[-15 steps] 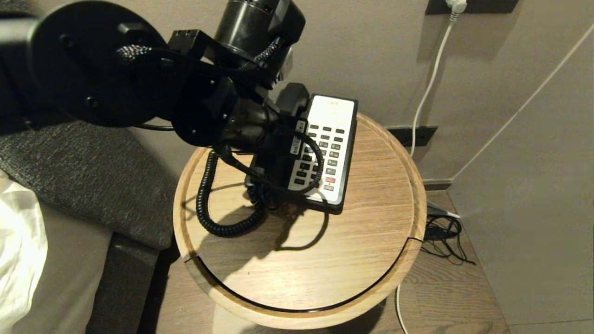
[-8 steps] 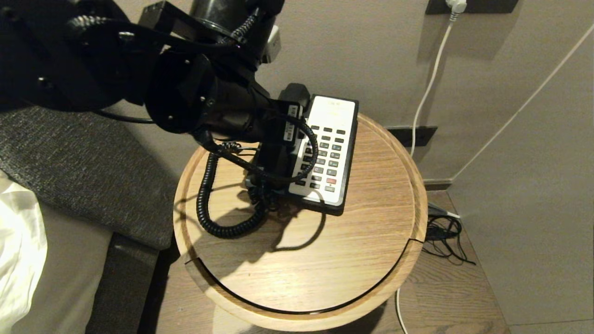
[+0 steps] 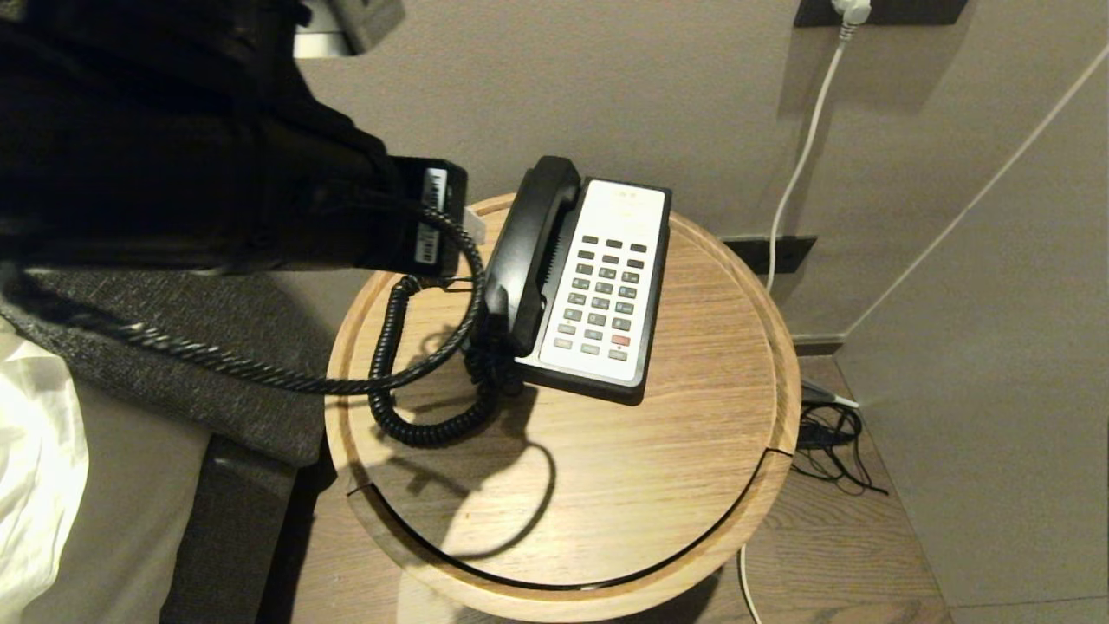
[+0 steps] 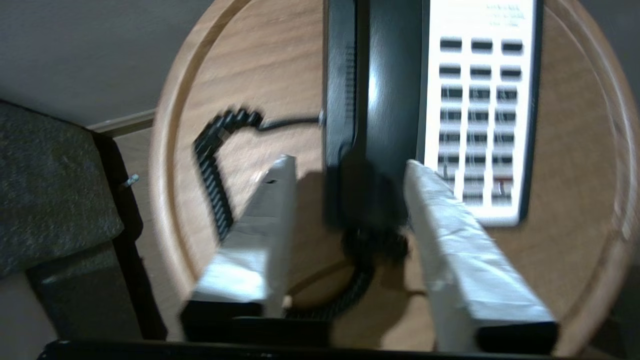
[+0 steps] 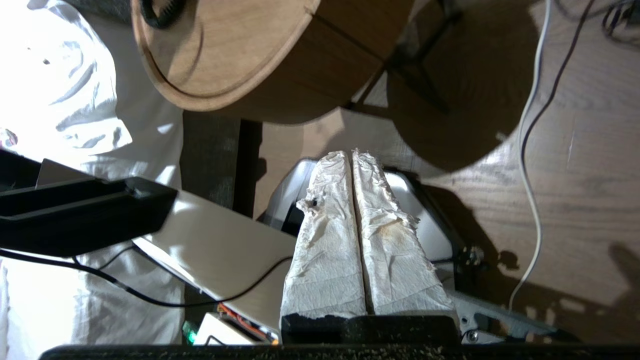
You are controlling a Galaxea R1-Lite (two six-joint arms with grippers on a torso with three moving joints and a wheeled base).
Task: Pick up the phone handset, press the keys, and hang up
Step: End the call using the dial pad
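Head view: phone handset (image 3: 528,247) cradled on base's left, keys (image 3: 604,295) to its right, round wooden table (image 3: 693,451); left wrist view: left gripper (image 4: 347,167) parted, empty, above handset's near end; right wrist view: right gripper (image 5: 352,157) closed, empty, low near floor.

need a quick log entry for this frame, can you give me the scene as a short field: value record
handset: lying in its cradle on the phone base, coiled cord looped on the table
keys: uncovered, nothing touching them
left gripper: open, empty, above the handset's lower end, fingers apart on either side
right gripper: shut, empty, parked low beside the table
table: round, wooden, holds the phone
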